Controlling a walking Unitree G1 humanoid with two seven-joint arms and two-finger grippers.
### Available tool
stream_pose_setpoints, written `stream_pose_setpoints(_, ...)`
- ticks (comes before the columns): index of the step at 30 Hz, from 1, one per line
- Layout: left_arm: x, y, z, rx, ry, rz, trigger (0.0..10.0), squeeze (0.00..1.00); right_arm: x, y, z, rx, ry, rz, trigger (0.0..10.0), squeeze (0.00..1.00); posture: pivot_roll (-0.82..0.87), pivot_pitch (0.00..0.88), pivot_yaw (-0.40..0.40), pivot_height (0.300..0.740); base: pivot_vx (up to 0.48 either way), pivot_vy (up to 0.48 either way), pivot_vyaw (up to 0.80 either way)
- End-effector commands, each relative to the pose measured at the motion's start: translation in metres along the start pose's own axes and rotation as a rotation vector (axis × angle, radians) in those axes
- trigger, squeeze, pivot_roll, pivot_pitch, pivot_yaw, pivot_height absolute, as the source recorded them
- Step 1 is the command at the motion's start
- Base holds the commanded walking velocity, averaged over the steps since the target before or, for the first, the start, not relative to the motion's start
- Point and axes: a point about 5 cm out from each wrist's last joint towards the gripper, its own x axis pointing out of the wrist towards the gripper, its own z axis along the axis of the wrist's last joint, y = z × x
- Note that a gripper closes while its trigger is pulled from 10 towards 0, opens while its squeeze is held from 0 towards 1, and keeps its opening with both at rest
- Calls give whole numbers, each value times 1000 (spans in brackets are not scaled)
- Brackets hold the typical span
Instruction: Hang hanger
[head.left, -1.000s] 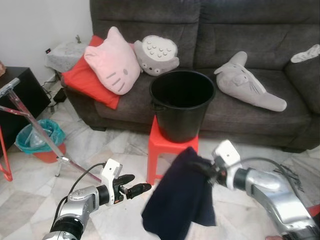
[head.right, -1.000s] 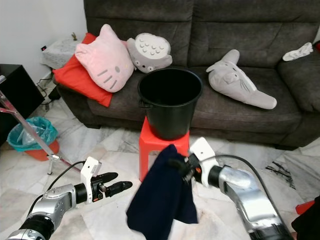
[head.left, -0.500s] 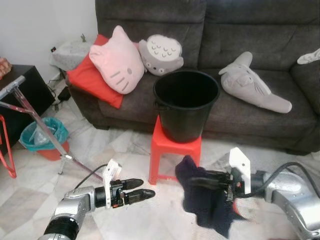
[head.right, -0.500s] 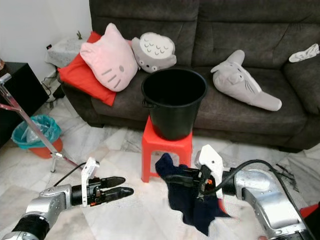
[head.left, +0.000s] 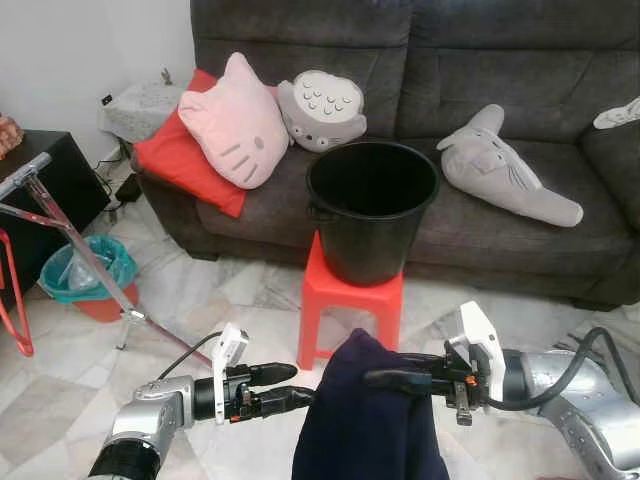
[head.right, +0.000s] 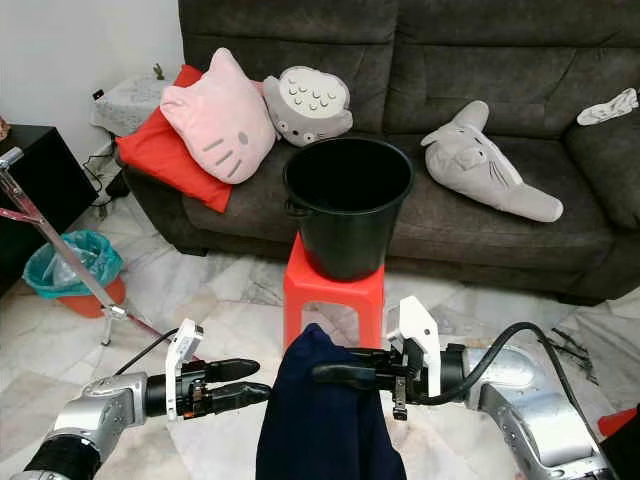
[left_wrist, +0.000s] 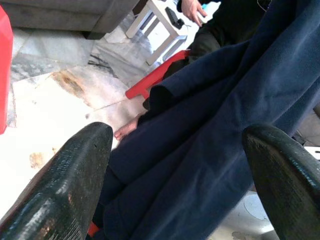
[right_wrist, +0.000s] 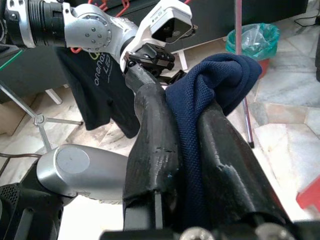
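Observation:
A dark navy garment (head.left: 365, 425) hangs in front of me, draped over my right gripper (head.left: 374, 379), which is shut on its top fold (right_wrist: 192, 120). The right fingers (right_wrist: 150, 135) point left and lie level. My left gripper (head.left: 298, 386) is open at the garment's left edge, fingertips right at the cloth. Seen along the left fingers (left_wrist: 65, 190), the navy cloth (left_wrist: 210, 140) fills the space ahead between them. A red hanger can be made out by the rack.
A black bucket (head.left: 372, 205) stands on a red stool (head.left: 325, 290) just beyond the garment. Behind is a grey sofa (head.left: 520, 60) with plush toys. A metal rack leg (head.left: 75, 255) and teal bin (head.left: 55, 275) are at left. A person's hand (left_wrist: 192, 10) shows.
The right gripper has lifted the garment and carried it left, so it now hangs between both grippers. The left gripper has edged up to the cloth.

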Motion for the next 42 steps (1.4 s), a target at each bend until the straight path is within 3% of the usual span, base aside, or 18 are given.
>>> stream_pose_setpoints(1, 1, -3, 5, 15, -2, -25, 10000, 0, 3, 1, 9, -31, -24, 21, 10000, 0, -30, 9, 59, 740, 0, 0, 0)
stream_pose_setpoints(9, -2, -8, 7, 11, -5, -63, 10000, 0, 8, -12, 10, -27, -29, -40, 10000, 0, -26, 15, 62, 740, 0, 0, 0)
stream_pose_setpoints(14, -2, -9, 6, 9, -6, -63, 10000, 0, 13, -8, 10, -18, -30, -11, 10000, 0, -22, 18, 62, 740, 0, 0, 0)
stream_pose_setpoints(21, -1, -13, 7, 5, -14, -83, 10000, 0, 18, 10, -1, -28, 37, 95, 10000, 0, -24, 28, 63, 740, 0, 0, 0)
stream_pose_setpoints(30, 6, -29, 12, 25, 4, -196, 10000, 0, 23, 7, 1, -32, 44, 121, 10000, 0, -17, 31, 64, 740, 0, 0, 0)
stream_pose_setpoints(42, -5, -36, 6, 30, 56, -206, 10000, 0, 25, 3, 18, -59, -31, 127, 10000, 0, -16, 31, 64, 740, 0, 0, 0)
